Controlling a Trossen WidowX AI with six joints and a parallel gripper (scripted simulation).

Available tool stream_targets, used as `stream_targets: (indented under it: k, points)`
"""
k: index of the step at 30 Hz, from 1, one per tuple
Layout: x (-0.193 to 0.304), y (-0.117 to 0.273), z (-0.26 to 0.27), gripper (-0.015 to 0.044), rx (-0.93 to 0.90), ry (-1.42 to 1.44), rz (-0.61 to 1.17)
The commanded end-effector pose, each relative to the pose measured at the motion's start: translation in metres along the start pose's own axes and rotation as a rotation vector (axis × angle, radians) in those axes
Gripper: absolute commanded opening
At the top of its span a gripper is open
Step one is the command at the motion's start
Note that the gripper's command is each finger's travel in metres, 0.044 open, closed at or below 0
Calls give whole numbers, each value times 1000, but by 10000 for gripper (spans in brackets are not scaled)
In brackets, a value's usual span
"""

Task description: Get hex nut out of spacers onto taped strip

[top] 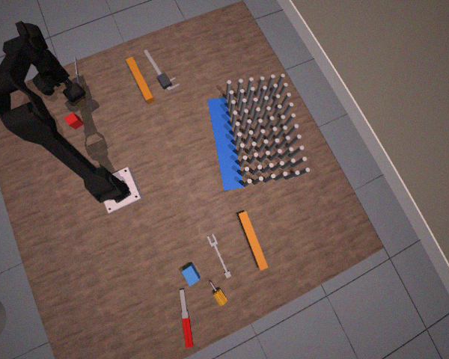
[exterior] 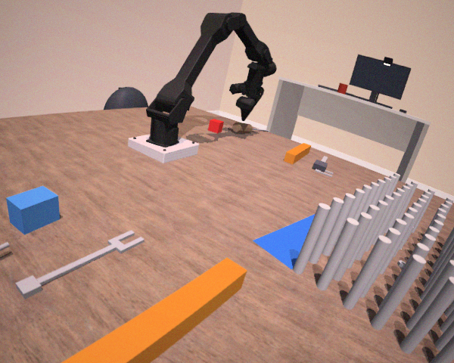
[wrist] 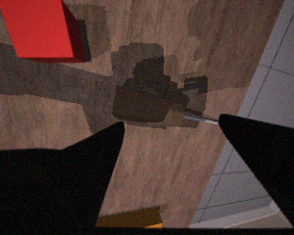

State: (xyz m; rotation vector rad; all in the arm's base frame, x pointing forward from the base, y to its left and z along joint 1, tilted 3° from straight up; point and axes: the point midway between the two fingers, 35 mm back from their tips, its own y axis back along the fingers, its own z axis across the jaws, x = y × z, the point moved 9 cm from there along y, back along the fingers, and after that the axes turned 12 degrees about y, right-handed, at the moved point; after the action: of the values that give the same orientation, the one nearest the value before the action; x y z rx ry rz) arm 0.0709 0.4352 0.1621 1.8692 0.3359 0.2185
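Observation:
My gripper is open and empty, above a tool with a thin metal rod and a tan handle, lying in the arm's shadow near the table edge. In the wrist view the rod's far end meets the right finger's outline; contact cannot be told. Grey metal spacers stand upright in rows. A small silvery nut shows deep among them. The blue taped strip runs along their front, with no nut seen on it.
A red block lies near the gripper. Orange bars flank the field. A dark-headed forked tool, a pale fork, a blue block, a yellow-handled screwdriver and a red-handled tool lie outside it.

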Motion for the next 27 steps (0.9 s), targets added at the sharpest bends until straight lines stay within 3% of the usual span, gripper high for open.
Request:
stream_targets:
  k: [1,6,22,27]
  points:
    - [-4,12,18,440,143,847,80]
    - [-5,13,24,440,163,1104,121]
    - [-5,13,24,440,163,1107,122]
    - [-5,13,24,309,163,1107,122]
